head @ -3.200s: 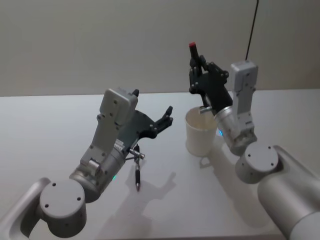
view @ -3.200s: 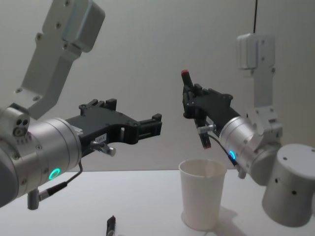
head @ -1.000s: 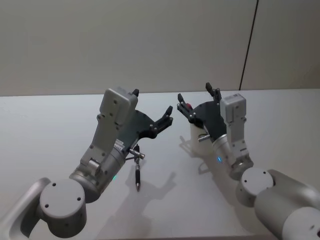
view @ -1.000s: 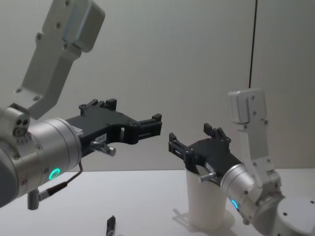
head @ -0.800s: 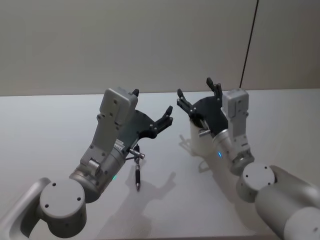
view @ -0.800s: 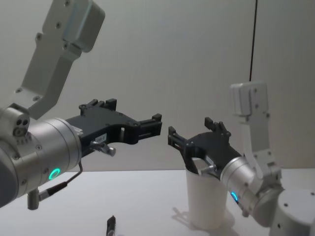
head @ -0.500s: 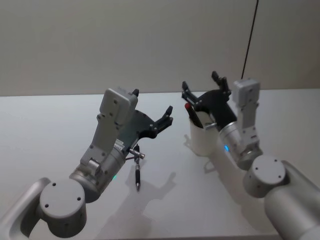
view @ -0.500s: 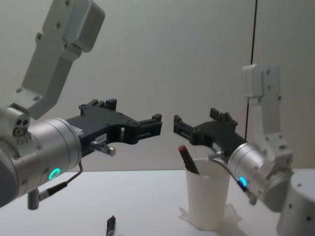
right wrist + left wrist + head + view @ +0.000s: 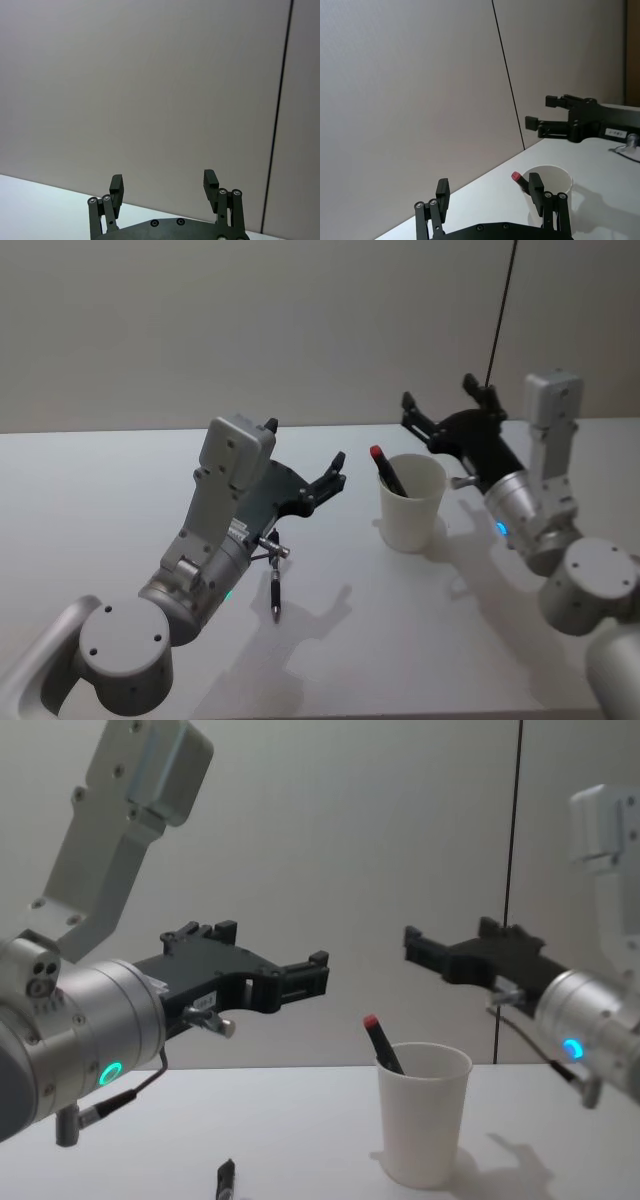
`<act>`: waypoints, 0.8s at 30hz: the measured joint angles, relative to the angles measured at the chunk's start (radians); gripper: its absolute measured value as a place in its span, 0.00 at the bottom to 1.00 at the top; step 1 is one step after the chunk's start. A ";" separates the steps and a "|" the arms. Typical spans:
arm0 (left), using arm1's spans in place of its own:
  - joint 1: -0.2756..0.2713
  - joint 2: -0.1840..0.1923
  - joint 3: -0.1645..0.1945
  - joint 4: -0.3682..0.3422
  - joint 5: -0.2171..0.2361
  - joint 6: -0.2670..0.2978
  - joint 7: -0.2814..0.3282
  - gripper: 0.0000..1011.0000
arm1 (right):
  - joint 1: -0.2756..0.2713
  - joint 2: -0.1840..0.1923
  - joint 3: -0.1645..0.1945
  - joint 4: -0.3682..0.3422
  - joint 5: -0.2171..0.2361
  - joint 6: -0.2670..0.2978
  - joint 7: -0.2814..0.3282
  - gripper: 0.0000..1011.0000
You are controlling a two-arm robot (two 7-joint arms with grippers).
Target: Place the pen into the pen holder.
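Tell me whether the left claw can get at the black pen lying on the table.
Probably yes. The open left claw hangs empty above the table, and the black pen lies bare below its wrist; the arm would need to draw back and tip down.

Soft, rather dim indoor light spreads evenly over the grey wall (image 9: pixel 200 320) and pale table (image 9: pixel 90 500). Faint, diffuse shadows lie at lower middle of the head view and just right of the pen holder (image 9: pixel 423 1115) in the chest view. A small teal lamp (image 9: pixel 108 1072) glows at the chest view's lower left.
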 joint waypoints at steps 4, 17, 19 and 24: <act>0.000 0.000 0.000 0.000 0.000 0.000 0.000 0.99 | -0.046 0.026 0.019 -0.097 0.008 0.077 0.008 0.99; 0.000 0.000 0.000 0.000 0.000 0.000 0.000 0.99 | -0.156 0.097 0.069 -0.297 0.008 0.237 0.010 0.99; 0.000 0.000 0.000 0.000 0.000 0.000 0.000 0.99 | -0.172 0.108 0.077 -0.322 0.004 0.258 0.010 0.99; 0.000 0.000 0.000 0.000 0.000 0.000 0.000 0.99 | -0.219 0.136 0.096 -0.384 -0.004 0.302 0.010 0.99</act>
